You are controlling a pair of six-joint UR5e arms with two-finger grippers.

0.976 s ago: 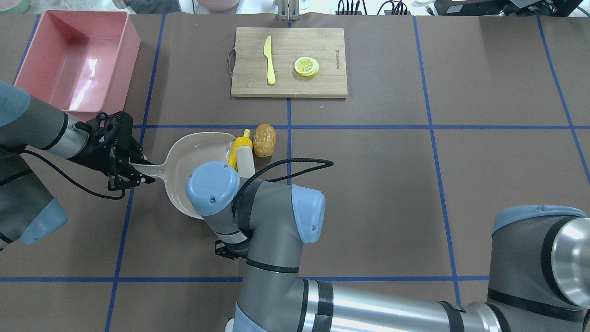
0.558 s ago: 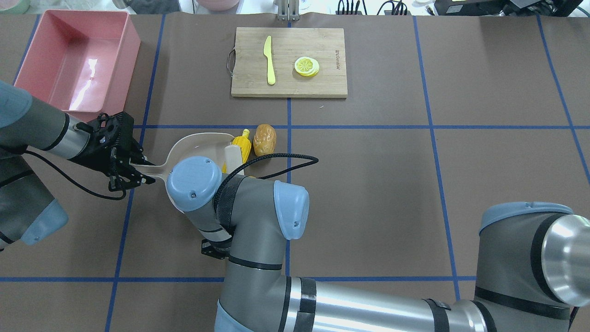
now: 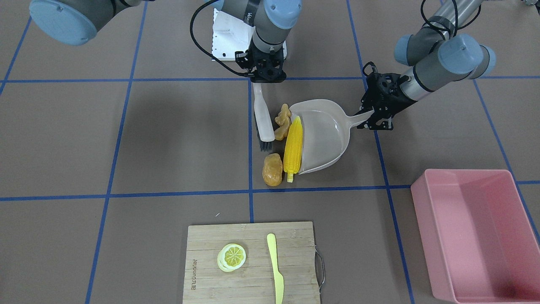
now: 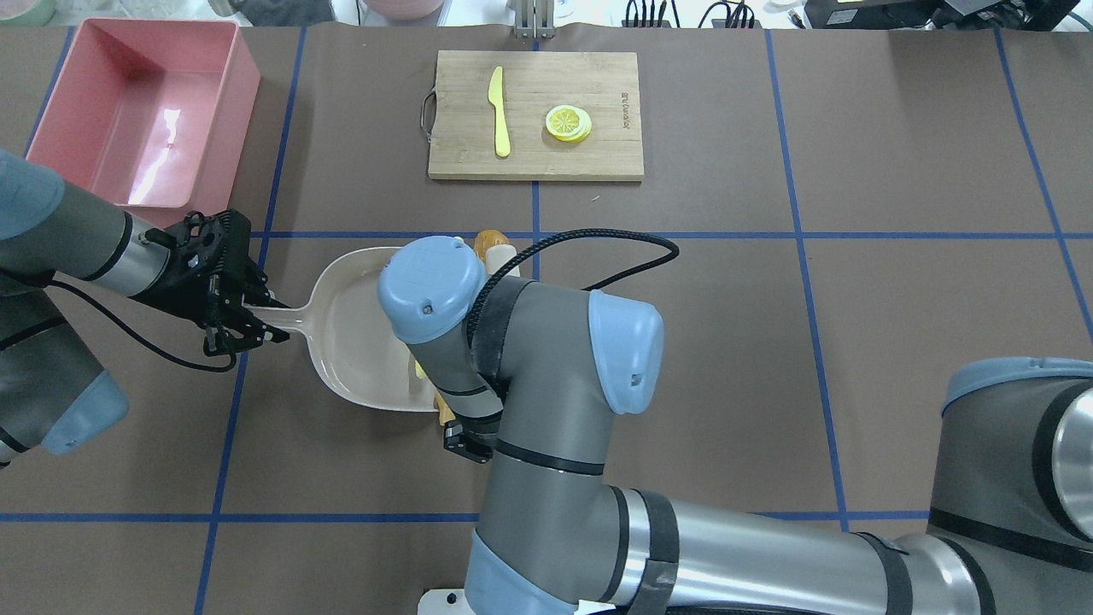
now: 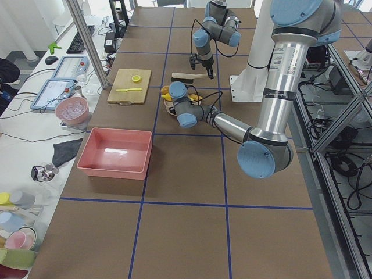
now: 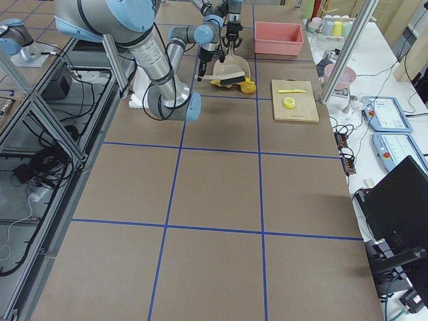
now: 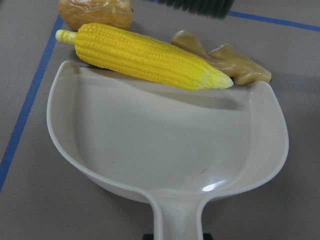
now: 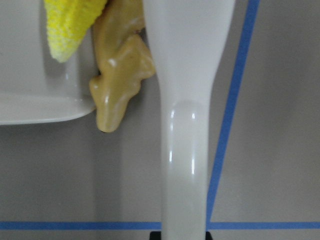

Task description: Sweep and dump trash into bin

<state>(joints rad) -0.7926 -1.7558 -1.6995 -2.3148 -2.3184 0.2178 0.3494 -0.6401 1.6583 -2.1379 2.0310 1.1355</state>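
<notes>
Smooth, glossy beige plastic dustpan (image 7: 165, 150). Yellow corn cob (image 7: 145, 57) with a pebbled plastic skin. Shiny, smooth tan ginger root (image 8: 120, 85). Brush (image 8: 185, 125) with a glossy whitish plastic handle. Pink plastic bin (image 4: 145, 128) with a reflective floor. Matt, grained wooden cutting board (image 4: 598, 85). Matt brown bench (image 4: 854, 342) covering.

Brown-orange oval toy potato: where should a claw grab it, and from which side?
Probably across its narrow middle, coming straight down from above. The brown-orange oval toy potato lies flat on its side, rounded and low. The stem end of the yellow toy corn cob sits close along one flank, so room for a finger there looks tight.
</notes>
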